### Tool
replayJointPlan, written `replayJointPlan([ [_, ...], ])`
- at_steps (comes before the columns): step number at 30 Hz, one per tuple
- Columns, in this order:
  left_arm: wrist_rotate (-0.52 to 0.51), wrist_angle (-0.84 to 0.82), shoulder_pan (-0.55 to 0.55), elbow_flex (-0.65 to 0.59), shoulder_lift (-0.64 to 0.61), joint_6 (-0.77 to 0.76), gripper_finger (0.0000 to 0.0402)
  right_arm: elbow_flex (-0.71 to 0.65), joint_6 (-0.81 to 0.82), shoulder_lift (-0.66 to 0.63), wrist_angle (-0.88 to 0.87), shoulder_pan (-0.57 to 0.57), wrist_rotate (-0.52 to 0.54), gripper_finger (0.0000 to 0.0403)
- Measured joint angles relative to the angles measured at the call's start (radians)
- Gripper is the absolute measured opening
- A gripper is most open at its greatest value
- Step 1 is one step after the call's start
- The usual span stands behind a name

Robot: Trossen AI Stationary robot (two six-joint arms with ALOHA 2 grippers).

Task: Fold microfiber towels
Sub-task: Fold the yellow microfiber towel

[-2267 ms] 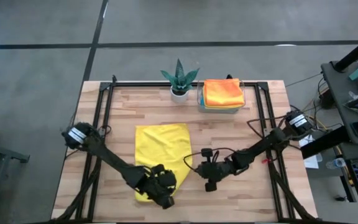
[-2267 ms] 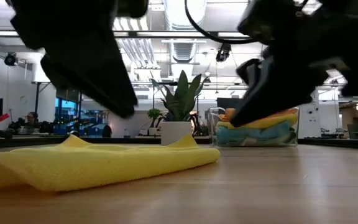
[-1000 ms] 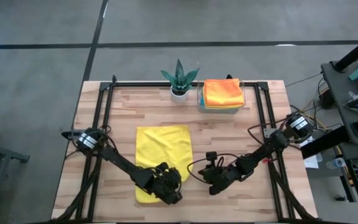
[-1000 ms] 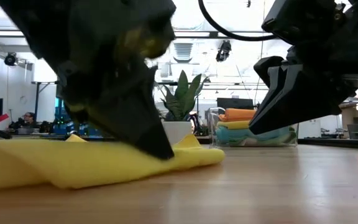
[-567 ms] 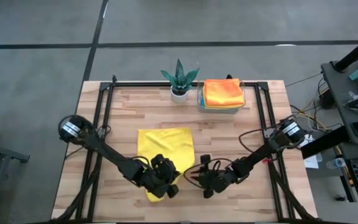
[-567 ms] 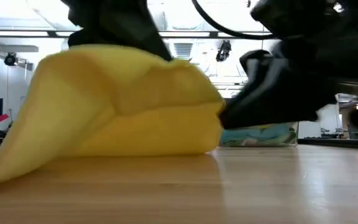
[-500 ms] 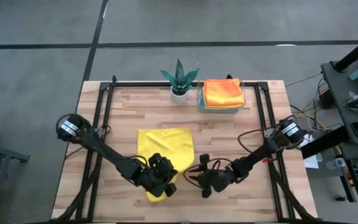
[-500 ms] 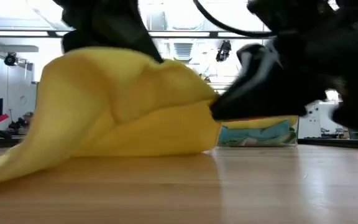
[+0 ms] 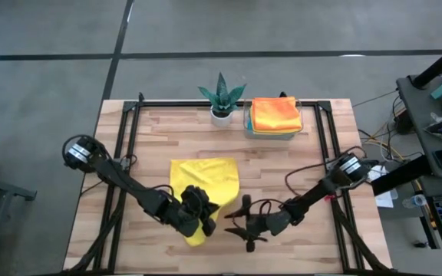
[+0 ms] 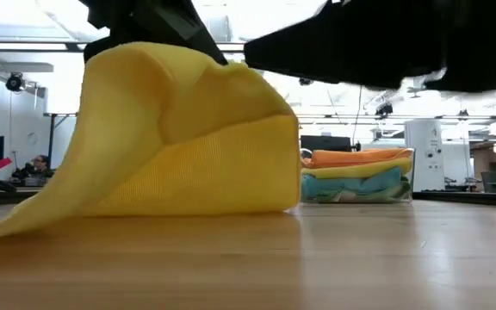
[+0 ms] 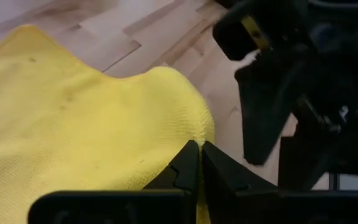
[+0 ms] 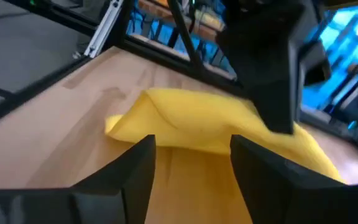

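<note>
Yellow microfiber towel (image 9: 202,186) lies at lower centre of the high view on the wooden tabletop (image 9: 282,165), its long axis running up and down the frame, the lower edge lifted and pinched by the left end effector (image 9: 202,207), whose fingers are closed on it. Just right of it the right end effector (image 9: 240,226) stands with fingers spread, holding nothing. At upper centre a clear tray (image 9: 271,132) holds a stack of towels with the orange towel (image 9: 275,113) on top; a spiky potted plant (image 9: 222,98) stands beside it. In the low view the yellow towel (image 10: 179,138) rises in a tall hump at left, with the tray's stack (image 10: 356,176), orange over blue, at right. In the left wrist view the fingers (image 11: 188,163) meet on the towel's edge (image 11: 73,130). In the right wrist view the two fingers (image 12: 135,168) stand apart, the folded yellow cloth (image 12: 210,127) beyond them.
</note>
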Motion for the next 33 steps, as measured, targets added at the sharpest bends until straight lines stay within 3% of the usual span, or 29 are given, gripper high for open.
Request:
replayJointPlan([
  [7, 0.000, -0.005, 0.000, -0.001, -0.019, -0.017, 0.0000, 0.092, -0.263, 0.154, 0.145, 0.000, 0.014, 0.0200],
  [11, 0.001, -0.005, 0.000, -0.002, -0.020, -0.018, 0.0000, 0.227, -0.394, 0.267, 0.142, 0.000, 0.232, 0.0200],
  [13, 0.001, -0.005, 0.000, -0.007, -0.020, -0.018, 0.0000, 0.281, -0.460, 0.307, 0.150, -0.002, 0.264, 0.0200],
  [21, 0.003, -0.005, 0.000, -0.035, -0.020, -0.021, 0.0000, 0.350, -0.494, 0.363, 0.201, 0.004, 0.316, 0.0193],
  [26, 0.003, -0.004, 0.000, -0.045, -0.020, -0.021, 0.0000, 0.348, -0.498, 0.348, 0.210, 0.008, 0.327, 0.0143],
  [33, 0.003, -0.006, 0.002, -0.046, -0.020, -0.019, 0.0000, 0.346, -0.537, 0.339, 0.173, 0.030, 0.333, 0.0020],
])
